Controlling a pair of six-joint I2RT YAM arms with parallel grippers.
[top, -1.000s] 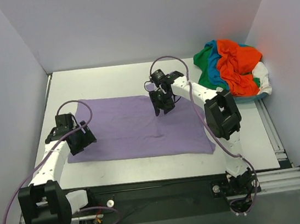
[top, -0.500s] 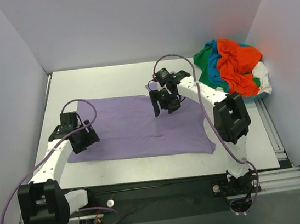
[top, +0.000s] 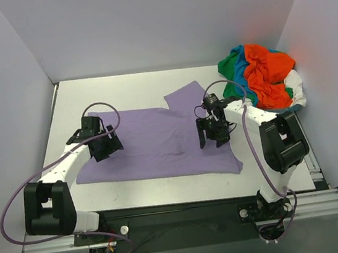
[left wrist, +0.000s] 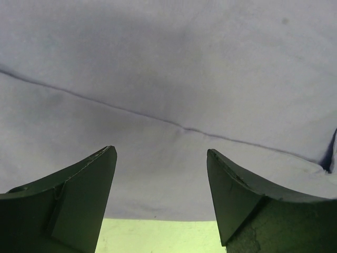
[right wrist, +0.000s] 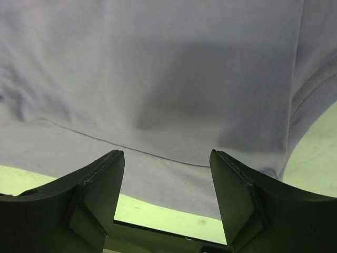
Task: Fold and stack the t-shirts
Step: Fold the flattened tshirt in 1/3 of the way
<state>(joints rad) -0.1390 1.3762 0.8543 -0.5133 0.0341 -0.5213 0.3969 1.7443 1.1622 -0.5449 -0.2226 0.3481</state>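
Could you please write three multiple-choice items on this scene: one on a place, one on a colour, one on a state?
1. Where is the pile of crumpled t-shirts? A. far right corner of the table B. near left corner C. table's middle
2. What colour is the spread-out shirt? A. orange B. lavender C. white
3. How do the left gripper and right gripper stand? A. both shut on cloth B. one open, one shut C. both open, empty
Answers: A, it sits far right in the top view; B, the flat cloth is pale purple; C, both wrist views show the jaws apart, holding nothing.
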